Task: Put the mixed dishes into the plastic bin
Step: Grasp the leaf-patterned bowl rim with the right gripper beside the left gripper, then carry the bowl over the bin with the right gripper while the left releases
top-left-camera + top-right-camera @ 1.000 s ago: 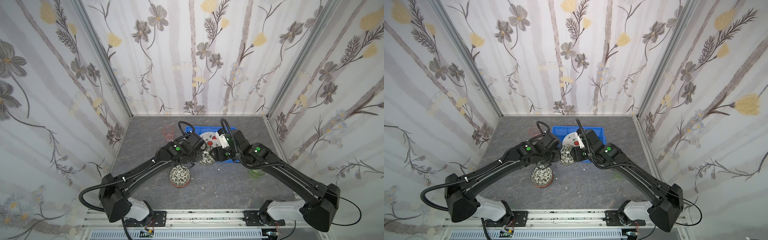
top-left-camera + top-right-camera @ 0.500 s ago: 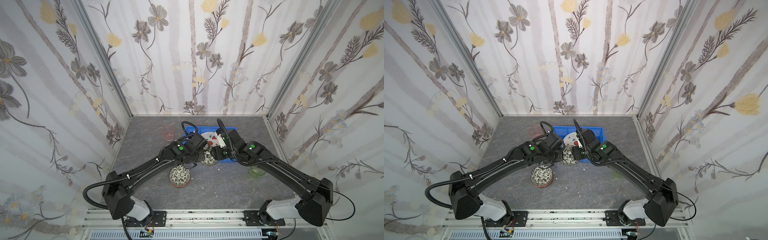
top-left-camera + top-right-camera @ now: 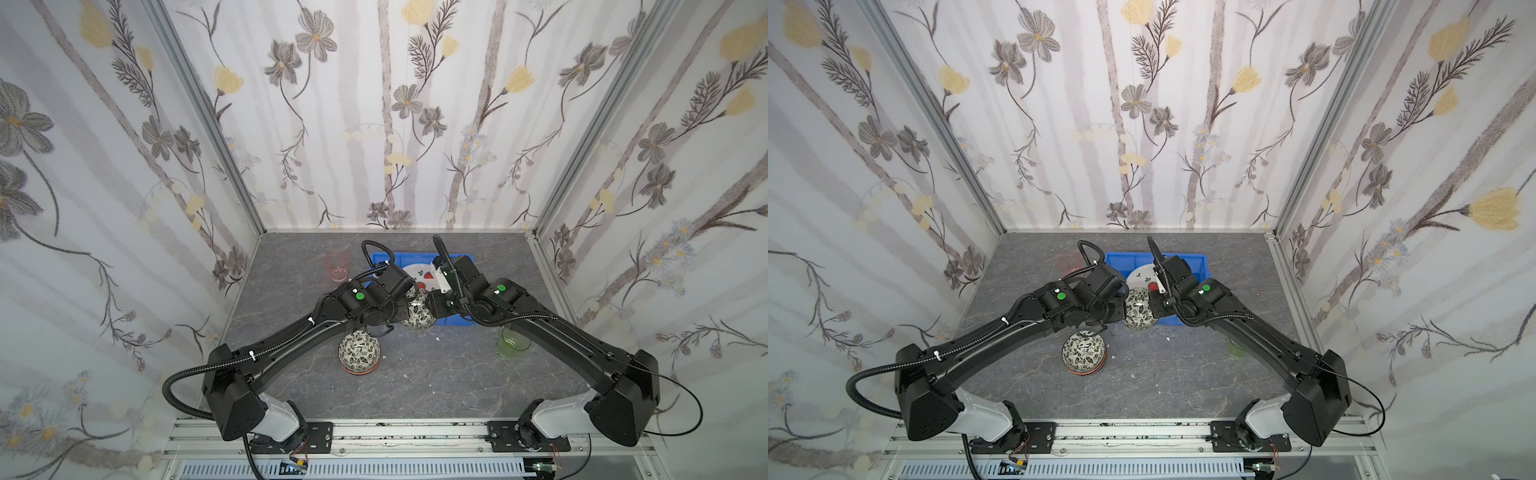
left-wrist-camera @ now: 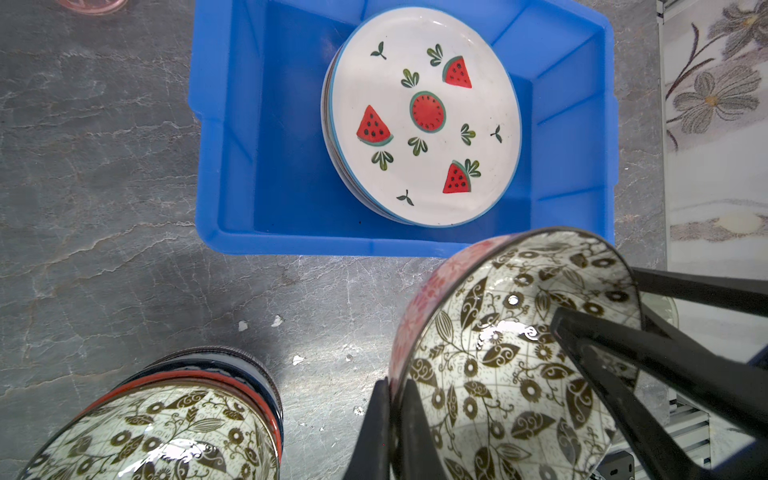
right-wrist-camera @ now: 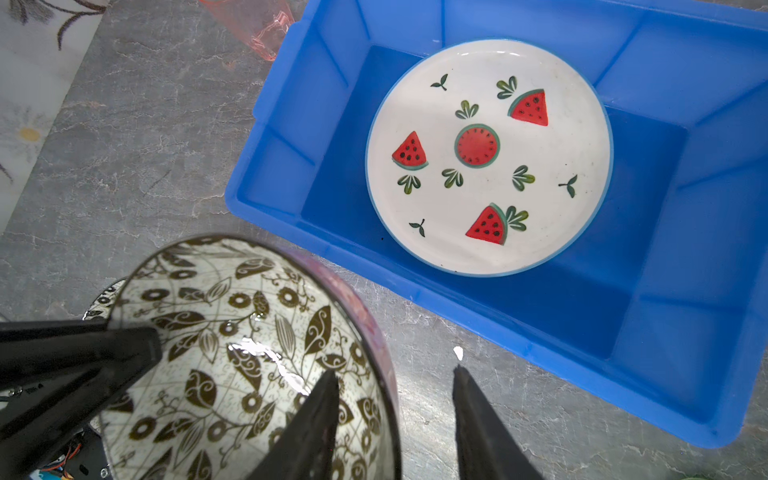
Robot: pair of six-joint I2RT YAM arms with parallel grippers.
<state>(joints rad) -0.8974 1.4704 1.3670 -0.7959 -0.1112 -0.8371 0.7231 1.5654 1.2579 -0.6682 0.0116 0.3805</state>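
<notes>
1. While the near rim of the blue bin [image 5: 270,174] lies just beyond the tilted leaf-patterned bowl [image 4: 511,365], bare blue floor shows on both sides of the watermelon plate [image 5: 490,158] inside it.
2. Left gripper [image 4: 390,399] is clamped on the bowl's rim, holding it above the table [image 4: 104,208].
3. Right gripper [image 5: 392,374] straddles the opposite rim, jaws apart: one finger inside, one outside.

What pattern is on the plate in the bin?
Red watermelon slices on the white plate; right wrist view best.
</notes>
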